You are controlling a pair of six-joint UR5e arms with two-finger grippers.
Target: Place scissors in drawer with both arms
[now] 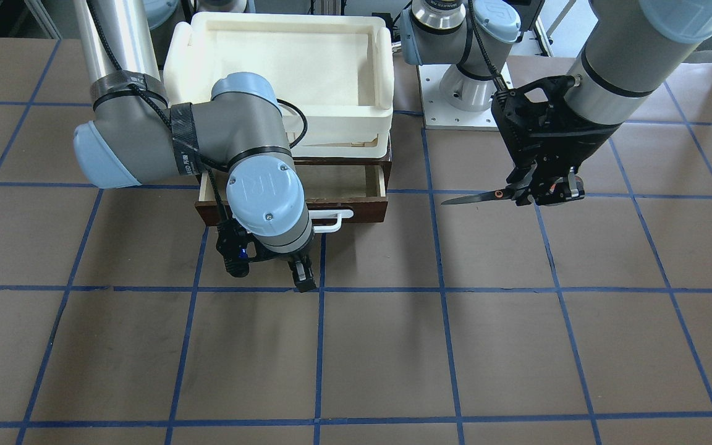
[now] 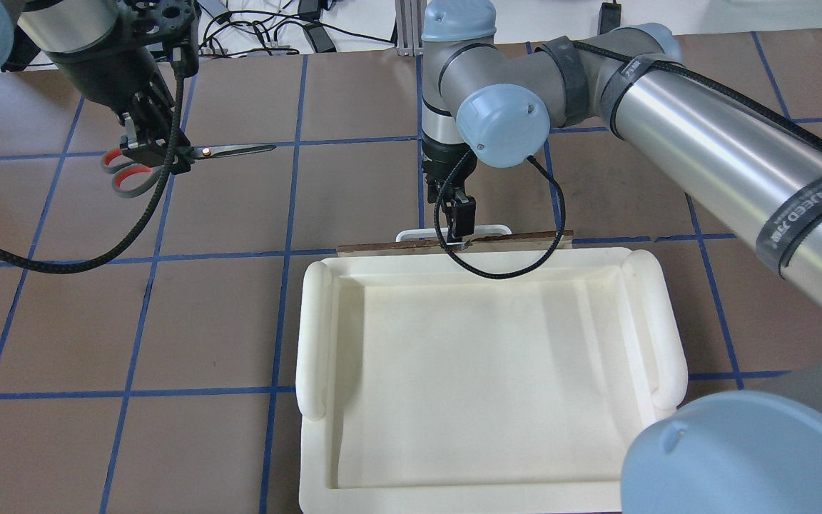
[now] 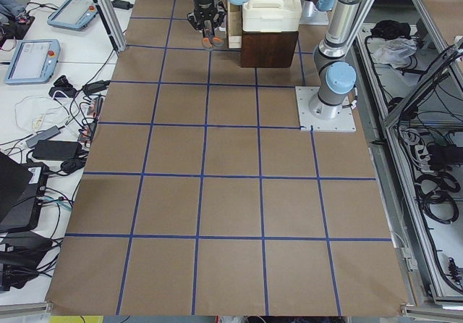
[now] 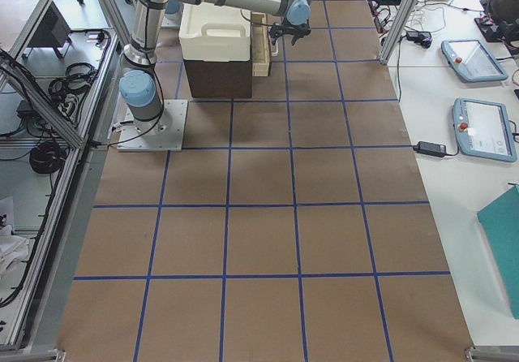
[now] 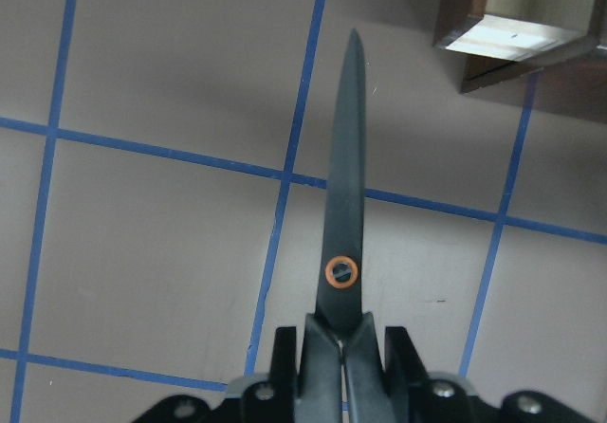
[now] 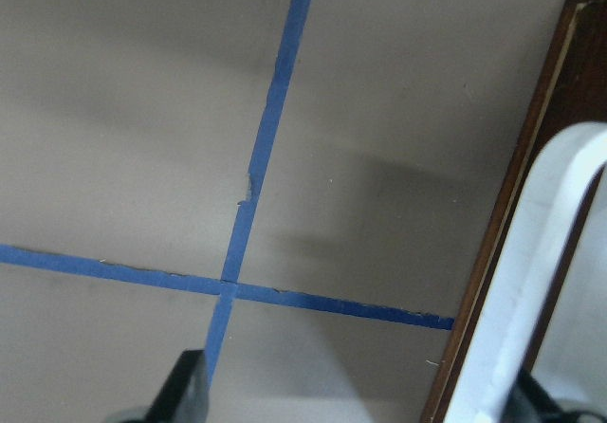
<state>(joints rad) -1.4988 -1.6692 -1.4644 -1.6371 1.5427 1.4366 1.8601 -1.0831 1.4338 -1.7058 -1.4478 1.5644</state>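
- Overhead view: at upper left the left gripper [image 2: 150, 148] is clamped on the scissors [image 2: 229, 150] just behind the pivot. The blades are shut and level, and the tip aims toward the frame's centre. I judge this grip leaves the loops free and the blades leading toward the drawer [image 2: 525, 238].
- Same view, centre: the right gripper [image 2: 461, 225] points straight down at the white handle [image 2: 493, 229]. The forearm comes in from the right, over the table beside the cream tray [image 2: 315, 328] that sits on the drawer's box.
- Front-facing view: the drawer stands partly pulled out at centre, its pale inside showing. The scissors hang well apart from it at right, under a steeply tilted wrist.
- Left side view: the orange loops show at top centre, but they are too small to judge the grip.
- Right side view: the near arm lies folded across the top, its wrist bent down before the dark box.
- Left wrist view: the fingers [image 5: 285, 352] pinch the shanks below the orange dot. A drawer corner sits at upper right.
- Right wrist view: the jaws are wide apart. The handle runs between them at right, and I judge it is not gripped.
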